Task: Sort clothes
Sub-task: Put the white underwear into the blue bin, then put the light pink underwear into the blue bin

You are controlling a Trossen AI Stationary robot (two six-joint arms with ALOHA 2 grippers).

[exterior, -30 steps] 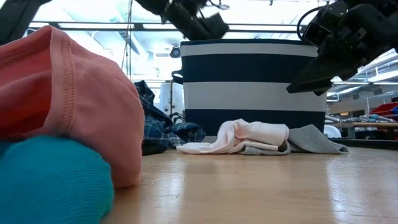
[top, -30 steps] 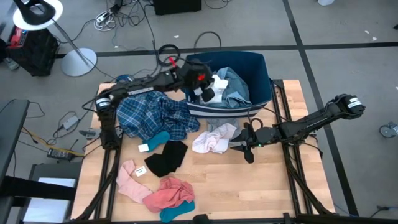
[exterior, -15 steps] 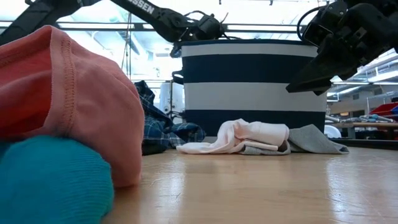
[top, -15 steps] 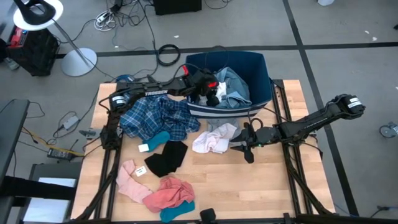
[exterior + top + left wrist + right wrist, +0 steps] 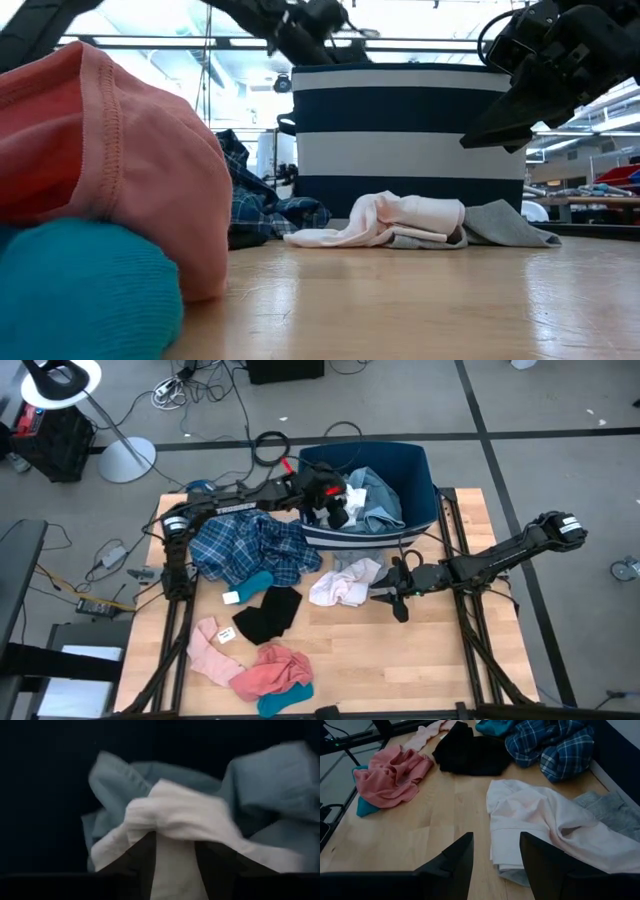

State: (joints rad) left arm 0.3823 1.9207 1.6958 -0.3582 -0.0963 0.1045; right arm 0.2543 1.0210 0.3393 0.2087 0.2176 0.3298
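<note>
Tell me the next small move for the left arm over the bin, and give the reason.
Probably lift the left end effector straight up out of the bin. In the left wrist view its fingers stand apart around the white piece, which lies on the light blue garment inside the bin, so it looks delivered. The right end effector waits open beside the pale pink garment.

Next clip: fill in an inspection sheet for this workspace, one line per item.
Surface: wooden table, bare at its right part.
Job's things: plaid shirt, black piece, pink pieces, pale pink garment on the table; white piece and light blue garment in the bin.
Clutter: small white tags beside the black piece.
Grippers: left gripper over the bin, fingers open around the white piece; right gripper open, raised above the table beside the pale pink garment.
Cables: loose cords on the floor.
Surroundings: lamp stand, grey floor.
</note>
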